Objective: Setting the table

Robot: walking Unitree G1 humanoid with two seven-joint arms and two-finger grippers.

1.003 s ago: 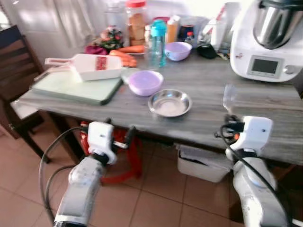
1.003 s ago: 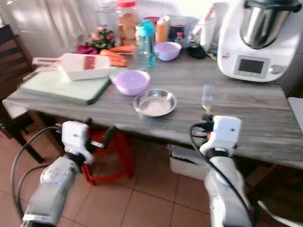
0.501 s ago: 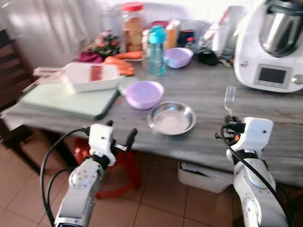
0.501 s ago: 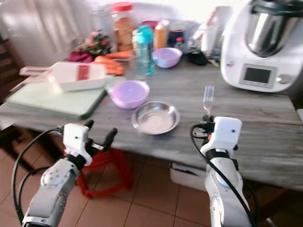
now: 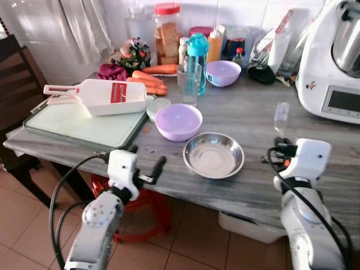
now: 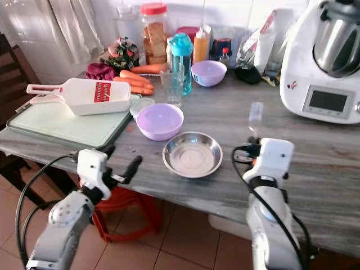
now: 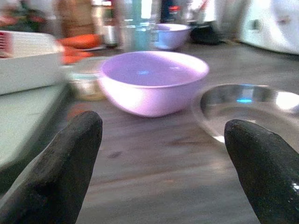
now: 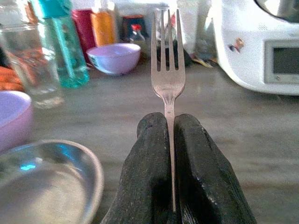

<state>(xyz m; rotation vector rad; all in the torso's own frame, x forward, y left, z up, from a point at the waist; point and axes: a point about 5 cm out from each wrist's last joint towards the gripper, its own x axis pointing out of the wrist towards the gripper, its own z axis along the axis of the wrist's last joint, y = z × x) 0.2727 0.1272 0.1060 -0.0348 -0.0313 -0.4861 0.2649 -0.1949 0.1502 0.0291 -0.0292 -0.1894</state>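
Note:
My right gripper is shut on the handle of a metal fork, tines pointing up and away. In the eye views the fork hovers over the grey wooden table, just right of a steel dish. A lilac bowl sits behind and left of the dish, with a clear glass further back. My left gripper is open at the table's front edge, facing the lilac bowl and the steel dish, holding nothing.
A green cutting board with a white slicer lies at the left. Carrots, jars, a teal bottle and a second lilac bowl crowd the back. A white food processor stands at the right. A dark chair is left; a red stool is under the table.
The whole view has shifted and sharpened as the camera moved nearer the table. Both grippers now reach over the table's front edge. The fork stays held in the right gripper.

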